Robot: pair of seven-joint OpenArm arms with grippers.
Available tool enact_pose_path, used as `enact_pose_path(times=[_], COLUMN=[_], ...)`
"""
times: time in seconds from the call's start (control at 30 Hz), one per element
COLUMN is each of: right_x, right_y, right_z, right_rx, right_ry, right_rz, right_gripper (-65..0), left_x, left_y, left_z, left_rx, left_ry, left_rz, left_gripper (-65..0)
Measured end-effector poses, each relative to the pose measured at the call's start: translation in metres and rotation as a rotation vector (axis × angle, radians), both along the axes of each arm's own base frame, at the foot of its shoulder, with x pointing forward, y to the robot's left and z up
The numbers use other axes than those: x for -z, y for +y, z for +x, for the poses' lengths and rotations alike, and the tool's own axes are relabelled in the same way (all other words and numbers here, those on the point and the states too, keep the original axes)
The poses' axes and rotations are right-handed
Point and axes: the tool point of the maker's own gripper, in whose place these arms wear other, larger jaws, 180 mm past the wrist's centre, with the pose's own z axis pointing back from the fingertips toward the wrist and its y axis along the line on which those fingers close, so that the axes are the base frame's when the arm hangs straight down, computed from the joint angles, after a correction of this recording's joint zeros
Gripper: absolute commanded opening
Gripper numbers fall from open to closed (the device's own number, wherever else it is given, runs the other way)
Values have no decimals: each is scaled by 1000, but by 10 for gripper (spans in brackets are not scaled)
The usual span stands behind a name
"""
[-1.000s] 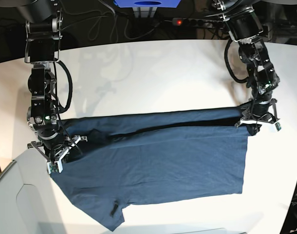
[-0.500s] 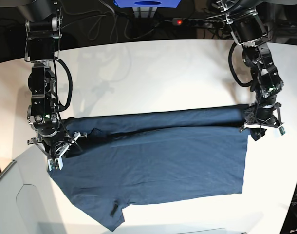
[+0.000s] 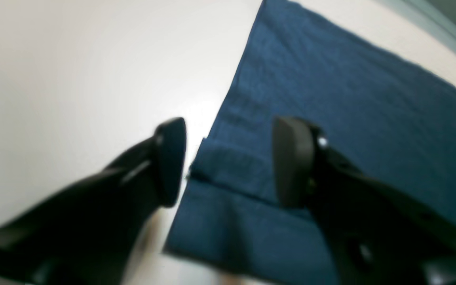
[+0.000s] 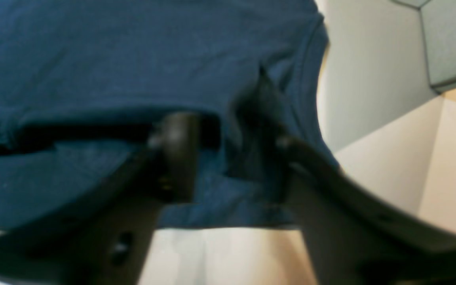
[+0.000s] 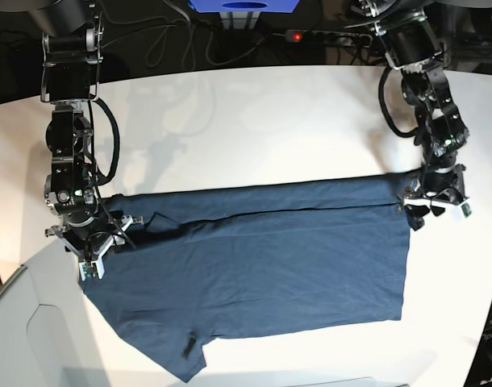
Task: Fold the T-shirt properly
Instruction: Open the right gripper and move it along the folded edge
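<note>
The dark navy T-shirt lies spread flat on the white table, its upper strip folded down over the body and one sleeve pointing to the front edge. In the base view my left gripper hovers at the shirt's right folded corner. The left wrist view shows it open, the hem corner lying flat between the fingers. My right gripper stands at the shirt's left end. In the right wrist view it is open, fingers apart over the cloth.
A power strip with a red light and cables lie beyond the table's far edge, beside a blue object. A grey panel sits at the front left corner. Bare white tabletop stretches behind the shirt.
Both grippers have gone from shut on the folded edge to open. The lifted upper strip has dropped and now lies flat at its right end only. Both arms shifted slightly.
</note>
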Motion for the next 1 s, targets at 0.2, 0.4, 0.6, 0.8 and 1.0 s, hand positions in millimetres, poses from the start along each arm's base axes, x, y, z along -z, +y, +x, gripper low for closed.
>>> enact_pose_path(times=[0.2, 0.4, 0.6, 0.8, 1.0], right_x=[-16, -20, -14, -23, -34], right_y=[1, -4, -4, -5, -8], right_z=[3, -6, -11, -12, -10], right_rx=[-10, -12, -13, -19, -26], right_ry=[-45, -55, -44, -66, -94], right_rz=[-9, -33, -33, -42, -56], right_gripper=[-271, -271, -271, -271, -272], left_x=[24, 42, 60, 64, 65], left_y=[1, -2, -3, -7, -8], left_z=[-13, -20, -39, -42, -42], left_rx=[-15, -18, -28, -24, -25], left_ry=[59, 100, 149, 147, 138], left_rz=[-26, -44, -59, -61, -64], left_gripper=[-286, -286, -286, -287, -289])
